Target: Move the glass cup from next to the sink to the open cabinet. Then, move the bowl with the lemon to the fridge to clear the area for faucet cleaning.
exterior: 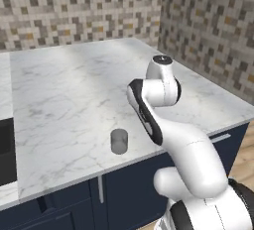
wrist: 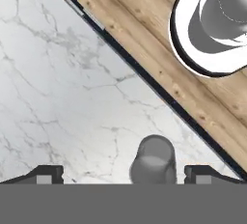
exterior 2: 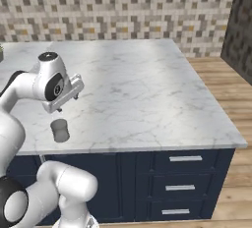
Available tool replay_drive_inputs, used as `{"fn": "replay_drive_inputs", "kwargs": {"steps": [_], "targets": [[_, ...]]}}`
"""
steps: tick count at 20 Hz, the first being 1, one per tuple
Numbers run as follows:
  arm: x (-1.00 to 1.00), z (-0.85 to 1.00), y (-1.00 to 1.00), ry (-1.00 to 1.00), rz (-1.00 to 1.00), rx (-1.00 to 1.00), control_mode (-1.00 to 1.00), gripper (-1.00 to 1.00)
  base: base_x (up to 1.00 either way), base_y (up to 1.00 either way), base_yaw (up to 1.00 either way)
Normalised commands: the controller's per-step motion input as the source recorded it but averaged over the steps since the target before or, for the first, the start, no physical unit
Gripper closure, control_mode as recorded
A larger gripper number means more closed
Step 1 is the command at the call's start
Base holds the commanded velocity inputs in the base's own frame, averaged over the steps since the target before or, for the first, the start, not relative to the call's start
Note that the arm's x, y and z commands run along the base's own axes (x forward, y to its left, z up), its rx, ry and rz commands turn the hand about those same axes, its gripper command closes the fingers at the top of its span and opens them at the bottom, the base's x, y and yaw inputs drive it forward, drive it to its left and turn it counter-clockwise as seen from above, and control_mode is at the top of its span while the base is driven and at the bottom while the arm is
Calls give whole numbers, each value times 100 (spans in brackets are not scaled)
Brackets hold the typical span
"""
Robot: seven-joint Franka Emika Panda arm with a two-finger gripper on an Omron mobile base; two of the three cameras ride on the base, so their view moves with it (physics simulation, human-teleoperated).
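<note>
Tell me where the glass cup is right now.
The cup stands upright on the marble counter near its front edge, just left of the arm; in the hand view it sits between the open jaws.

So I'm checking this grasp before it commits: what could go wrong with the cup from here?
The glass cup stands close to the counter's front edge, so a sideways bump could push it off onto the wood floor. In the hand view it sits between the open gripper fingertips, but low in the frame; closing too early might clip only its rim and tip it.
</note>
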Motion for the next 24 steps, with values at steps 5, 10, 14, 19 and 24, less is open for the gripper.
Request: {"fn": "replay_drive_inputs", "kwargs": {"steps": [5,10,14,19,24], "targets": [[-49,-13,-16,1,62,5,-100,-100,0,0,0],[-27,-33,0,0,95,0,-100,-100,0,0,0],[1,-49,0,-2,94,-3,-100,-100,0,0,0],[1,-22,-16,-15,56,3,-100,-100,0,0,0],[34,-9,1,-17,25,-5,-100,-100,0,0,0]]}}
